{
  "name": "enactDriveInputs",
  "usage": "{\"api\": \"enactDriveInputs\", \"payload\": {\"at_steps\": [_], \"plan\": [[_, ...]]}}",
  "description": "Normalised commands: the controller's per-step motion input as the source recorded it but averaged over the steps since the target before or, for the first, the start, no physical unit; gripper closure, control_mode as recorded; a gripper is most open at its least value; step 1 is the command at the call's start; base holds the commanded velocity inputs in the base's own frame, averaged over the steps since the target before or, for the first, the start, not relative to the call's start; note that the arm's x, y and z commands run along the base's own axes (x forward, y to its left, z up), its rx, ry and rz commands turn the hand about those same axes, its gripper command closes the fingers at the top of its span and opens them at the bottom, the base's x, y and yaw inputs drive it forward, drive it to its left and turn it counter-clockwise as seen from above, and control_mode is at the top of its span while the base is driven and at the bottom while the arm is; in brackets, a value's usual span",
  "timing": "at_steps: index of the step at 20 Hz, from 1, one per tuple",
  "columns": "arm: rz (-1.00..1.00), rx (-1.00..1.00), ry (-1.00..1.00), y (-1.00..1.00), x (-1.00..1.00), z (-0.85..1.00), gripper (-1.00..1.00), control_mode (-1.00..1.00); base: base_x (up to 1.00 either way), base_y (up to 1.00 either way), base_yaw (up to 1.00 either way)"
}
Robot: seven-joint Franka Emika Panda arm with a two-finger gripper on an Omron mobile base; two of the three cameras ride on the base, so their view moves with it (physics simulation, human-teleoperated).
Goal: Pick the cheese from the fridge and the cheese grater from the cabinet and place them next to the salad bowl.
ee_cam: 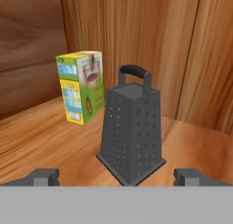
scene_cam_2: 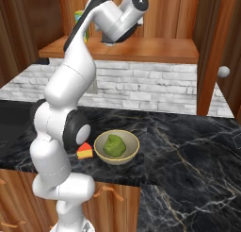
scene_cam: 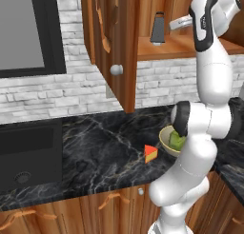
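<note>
The grey cheese grater (ee_cam: 132,132) stands upright on the wooden shelf of the open cabinet (scene_cam: 164,47), dark handle on top. My gripper (ee_cam: 117,178) is open and level with the grater's base, one fingertip (ee_cam: 43,176) on each side and a little short of it, touching nothing. From the left base view the gripper (scene_cam: 174,24) sits just right of the cheese grater (scene_cam: 157,29). The orange cheese (scene_cam: 150,153) wedge lies on the black counter, close beside the salad bowl (scene_cam_2: 116,147) with lettuce. The cheese (scene_cam_2: 85,151) is left of the bowl. The fridge is out of view.
A yellow-green carton (ee_cam: 81,86) stands on the shelf behind and left of the grater. The cabinet door (scene_cam: 114,43) hangs open with its pale knob (scene_cam: 116,69). A dark-framed window (scene_cam: 24,33) and a black sink are at the left.
</note>
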Motion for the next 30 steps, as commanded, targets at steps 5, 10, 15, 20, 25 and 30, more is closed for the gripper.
{"api": "enactDriveInputs", "payload": {"at_steps": [5, 10, 15, 20, 25, 30], "plan": [[0.00, 0.00, 0.00, 0.03, 0.00, 0.00, -1.00, -1.00, 0.00, 0.00, 0.00], [0.00, 0.00, -0.02, -0.03, 0.19, -0.02, -1.00, -1.00, 0.00, 0.00, 0.00], [0.00, 0.00, -0.10, 0.00, 0.29, -0.07, -1.00, -1.00, 0.00, 0.00, 0.00], [0.00, 0.00, -0.13, 0.00, 0.22, -0.11, -1.00, -1.00, 0.00, 0.00, 0.00], [0.00, 0.00, -0.07, 0.12, 0.18, -0.03, -1.00, -1.00, 0.00, 0.00, 0.00], [0.00, 0.00, -0.02, 0.09, 0.14, 0.00, -1.00, -1.00, 0.00, 0.00, 0.00]]}}
